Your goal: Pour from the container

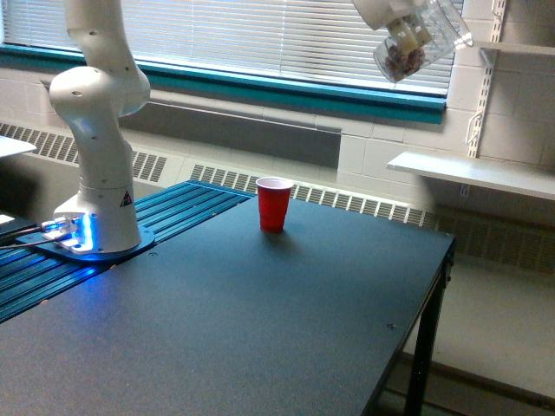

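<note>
Table (260, 329) bare but for red cup; gripper (390, 13) (grip unclear) carries tilted clear mug (421, 43) high above red cup (273, 204)

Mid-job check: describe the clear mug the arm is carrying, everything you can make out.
The clear mug is see-through, plastic or glass by its look. It hangs high at the exterior view's upper right, in front of the window blinds, well above the table and to the right of the red cup. It is tilted steeply, with brownish contents gathered at its lower left end. The white end effector grips it from above; nothing else touches it. No handle is clearly discernible.
</note>
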Tool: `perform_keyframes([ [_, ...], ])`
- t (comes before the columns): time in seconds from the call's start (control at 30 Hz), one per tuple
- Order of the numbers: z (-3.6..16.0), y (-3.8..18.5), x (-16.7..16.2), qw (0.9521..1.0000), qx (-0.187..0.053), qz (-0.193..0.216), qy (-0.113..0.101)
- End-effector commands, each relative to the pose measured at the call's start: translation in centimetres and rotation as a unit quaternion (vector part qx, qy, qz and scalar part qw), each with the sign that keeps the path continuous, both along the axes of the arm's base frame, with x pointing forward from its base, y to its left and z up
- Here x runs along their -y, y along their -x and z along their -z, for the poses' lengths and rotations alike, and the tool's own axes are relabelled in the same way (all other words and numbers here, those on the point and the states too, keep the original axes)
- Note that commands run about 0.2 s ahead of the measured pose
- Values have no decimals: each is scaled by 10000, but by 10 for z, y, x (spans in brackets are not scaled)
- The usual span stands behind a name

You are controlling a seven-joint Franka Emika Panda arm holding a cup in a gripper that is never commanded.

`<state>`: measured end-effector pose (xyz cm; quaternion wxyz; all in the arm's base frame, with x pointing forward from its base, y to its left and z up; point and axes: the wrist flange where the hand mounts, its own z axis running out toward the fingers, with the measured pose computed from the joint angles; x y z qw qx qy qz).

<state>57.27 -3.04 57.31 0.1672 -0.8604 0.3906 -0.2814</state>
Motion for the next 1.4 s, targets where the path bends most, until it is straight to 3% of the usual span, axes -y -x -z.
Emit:
perform_keyframes([
  [0.03, 5, 0, -3, 9987, -132, 407, -279],
  [0.17, 8, 1, -44, 9996, -240, 37, 154],
  [0.27, 9, 2, -72, 9996, -244, -79, 74],
  [0.33, 13, 7, -93, 9988, -336, -253, 251],
  [0.47, 16, 21, -131, 9978, -354, -474, 309],
  [0.63, 25, 43, -145, 9959, -447, -547, 562],
  [0.77, 39, 62, -158, 9947, -641, -558, 587],
  [0.93, 51, 82, -168, 9957, -761, -426, 318],
  [0.97, 52, 85, -168, 9962, -770, -357, 168],
  [1.0, 53, 88, -167, 9966, -778, -221, -127],
  [1.13, 63, 97, -168, 9935, -970, 52, -597],
  [1.23, 68, 102, -175, 9916, -1042, 135, -750],
  [1.4, 82, 115, -197, 9902, -1179, 96, -744],
])
